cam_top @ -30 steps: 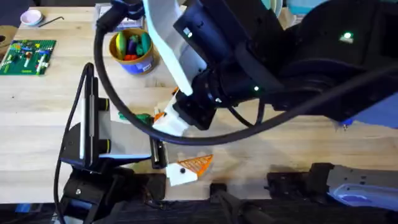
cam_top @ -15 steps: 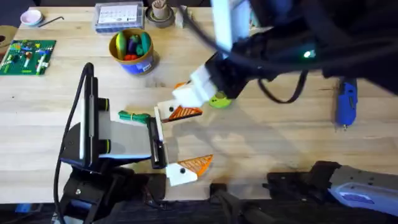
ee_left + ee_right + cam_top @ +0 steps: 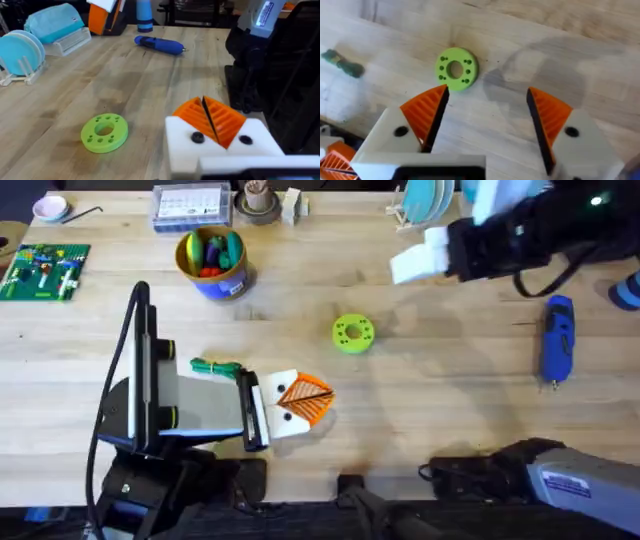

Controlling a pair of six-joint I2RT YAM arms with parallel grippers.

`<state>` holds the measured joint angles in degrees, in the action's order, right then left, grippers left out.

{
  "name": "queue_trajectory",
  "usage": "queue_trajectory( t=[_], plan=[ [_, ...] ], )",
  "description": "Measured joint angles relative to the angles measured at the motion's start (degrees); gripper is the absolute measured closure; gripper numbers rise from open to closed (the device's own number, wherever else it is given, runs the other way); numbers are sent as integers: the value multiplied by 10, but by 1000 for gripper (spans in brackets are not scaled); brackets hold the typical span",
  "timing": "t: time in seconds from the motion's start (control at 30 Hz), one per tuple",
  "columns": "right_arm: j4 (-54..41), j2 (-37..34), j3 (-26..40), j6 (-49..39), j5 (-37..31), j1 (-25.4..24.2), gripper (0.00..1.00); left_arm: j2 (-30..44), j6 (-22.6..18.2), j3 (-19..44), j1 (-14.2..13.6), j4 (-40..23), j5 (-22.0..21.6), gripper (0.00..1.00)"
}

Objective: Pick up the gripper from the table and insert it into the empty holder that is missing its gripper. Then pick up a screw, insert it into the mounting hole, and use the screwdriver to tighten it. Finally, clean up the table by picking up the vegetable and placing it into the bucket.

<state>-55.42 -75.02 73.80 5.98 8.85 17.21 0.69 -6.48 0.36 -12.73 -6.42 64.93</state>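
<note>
Now R gripper [image 3: 485,125] wide open, empty; screwdriver [image 3: 556,338] near right table edge, lengthwise front-back; L gripper [image 3: 206,120] closed.

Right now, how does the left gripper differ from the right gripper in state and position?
The left gripper is shut, its orange pads pressed together, and it lies low near the table beside the vegetable. The right gripper is open, its pads wide apart, and it hovers off to the side of the green disc, holding nothing. Both have white fingers with orange ribbed pads.
</note>
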Motion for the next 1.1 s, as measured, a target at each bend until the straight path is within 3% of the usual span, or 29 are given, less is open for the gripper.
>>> queue_trajectory(
  t=[0.37,0.53,0.57,0.63,0.83,1.1],
  plan=[
    [-15,-8,0,-2,-7,-217,8,0,0,0,0,8,-20,985],
    [-17,-47,0,-2,-42,-322,7,0,1,0,0,15,-35,985],
    [-28,-74,0,-2,-65,-375,7,0,2,0,0,11,-41,985],
    [-36,-93,0,-5,-77,-404,7,0,6,0,0,11,-46,985],
    [-18,-160,0,-40,-95,-452,7,0,11,0,0,11,-48,985],
    [52,-205,0,-118,-121,-454,7,0,15,0,0,11,-48,985]
  ],
)
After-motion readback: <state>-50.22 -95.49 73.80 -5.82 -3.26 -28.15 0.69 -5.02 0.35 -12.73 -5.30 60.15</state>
